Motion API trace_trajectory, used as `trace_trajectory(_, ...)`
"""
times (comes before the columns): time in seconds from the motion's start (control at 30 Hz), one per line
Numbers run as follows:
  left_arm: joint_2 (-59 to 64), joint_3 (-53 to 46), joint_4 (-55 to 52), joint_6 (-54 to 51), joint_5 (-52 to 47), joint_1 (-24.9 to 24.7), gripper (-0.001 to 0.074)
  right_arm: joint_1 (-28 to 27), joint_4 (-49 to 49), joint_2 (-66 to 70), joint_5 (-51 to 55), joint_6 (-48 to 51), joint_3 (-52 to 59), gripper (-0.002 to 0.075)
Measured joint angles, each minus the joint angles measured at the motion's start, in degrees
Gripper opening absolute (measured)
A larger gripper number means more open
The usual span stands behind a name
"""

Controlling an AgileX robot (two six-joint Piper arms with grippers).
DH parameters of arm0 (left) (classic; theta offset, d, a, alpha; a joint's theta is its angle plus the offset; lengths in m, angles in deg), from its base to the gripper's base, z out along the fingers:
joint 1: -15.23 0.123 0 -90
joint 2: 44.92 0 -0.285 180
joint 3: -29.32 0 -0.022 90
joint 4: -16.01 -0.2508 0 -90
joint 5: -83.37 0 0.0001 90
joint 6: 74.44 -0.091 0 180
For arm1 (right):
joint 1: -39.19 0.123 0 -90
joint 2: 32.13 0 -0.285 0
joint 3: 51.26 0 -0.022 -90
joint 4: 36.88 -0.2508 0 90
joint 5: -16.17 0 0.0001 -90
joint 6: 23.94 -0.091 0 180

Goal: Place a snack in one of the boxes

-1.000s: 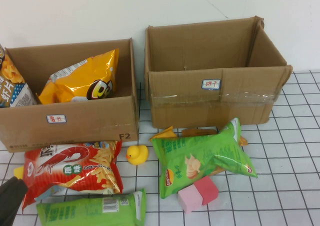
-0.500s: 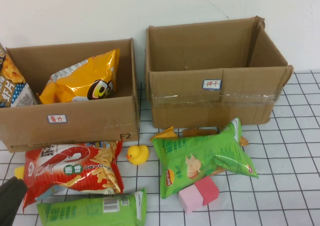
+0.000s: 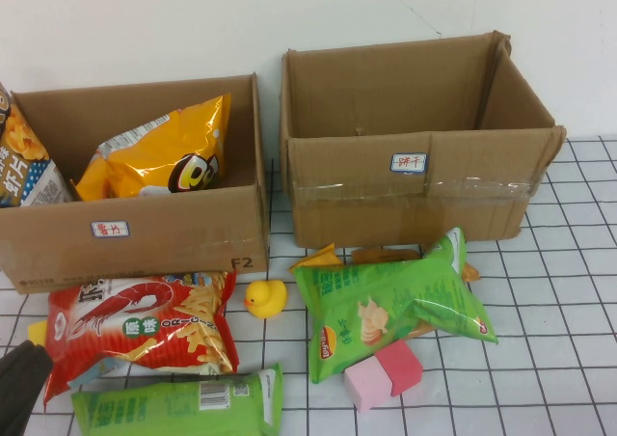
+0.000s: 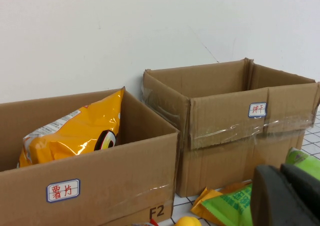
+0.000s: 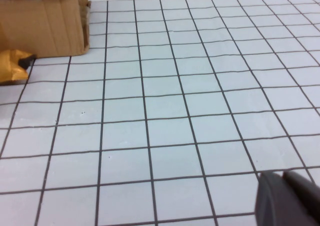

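Observation:
The left cardboard box (image 3: 193, 233) holds a yellow chip bag (image 3: 159, 156) and another bag (image 3: 19, 166) at its left end. The right box (image 3: 415, 200) looks empty. On the table in front lie a red shrimp-snack bag (image 3: 145, 325), a green packet (image 3: 174, 407), and a green chip bag (image 3: 386, 301) over an orange bag (image 3: 323, 256). My left gripper (image 4: 286, 196) is shut and empty, high over the table's front-left corner (image 3: 19, 388). My right gripper (image 5: 287, 198) is shut and empty over bare grid table, out of the high view.
A yellow rubber duck (image 3: 263, 298) sits between the red and green bags. Two pink blocks (image 3: 381, 373) lie in front of the green chip bag. A white wall runs behind the boxes. The white grid table (image 3: 559, 359) lies open to the right.

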Motion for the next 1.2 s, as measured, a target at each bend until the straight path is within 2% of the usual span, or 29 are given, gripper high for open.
trace_trajectory(0.8,0.0,0.0,0.0,0.0,0.0,0.0,-0.0002,0.0,0.0,0.0,0.04,-0.1,0.0,-0.0001)
trace_trajectory(1.03,0.0,0.0,0.0,-1.63,5.53,0.0,-0.0002,0.0,0.0,0.0,0.13,-0.1,0.0,-0.0001)
trace_trajectory(1.2,0.0,0.0,0.0,-1.75,5.65,0.0,-0.0002,0.0,0.0,0.0,0.13,-0.1,0.0,-0.0001)
